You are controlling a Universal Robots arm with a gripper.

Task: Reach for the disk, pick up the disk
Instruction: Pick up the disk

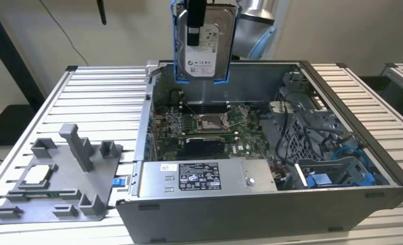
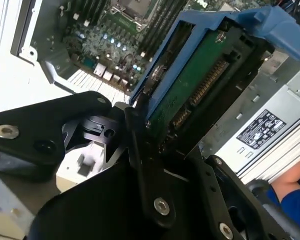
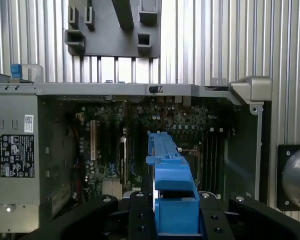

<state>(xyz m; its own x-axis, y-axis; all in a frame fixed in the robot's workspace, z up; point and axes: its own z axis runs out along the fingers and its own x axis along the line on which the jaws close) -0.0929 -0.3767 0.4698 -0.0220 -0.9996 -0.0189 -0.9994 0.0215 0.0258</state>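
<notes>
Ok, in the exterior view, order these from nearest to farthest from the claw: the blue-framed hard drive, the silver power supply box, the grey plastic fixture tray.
1. The blue-framed silver hard drive, held upright in the claw, above the open case.
2. The silver power supply box with the white label, inside the case along its front edge.
3. The grey plastic fixture tray, outside the case, at the exterior view's left.

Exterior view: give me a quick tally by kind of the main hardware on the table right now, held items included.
Disk, held upright in the gripper above the case: 1
Open computer case: 1
Power supply box inside the case: 1
Grey parts fixture on the exterior view's left: 1
Small silver chip on the fixture: 1
Total: 5
</notes>
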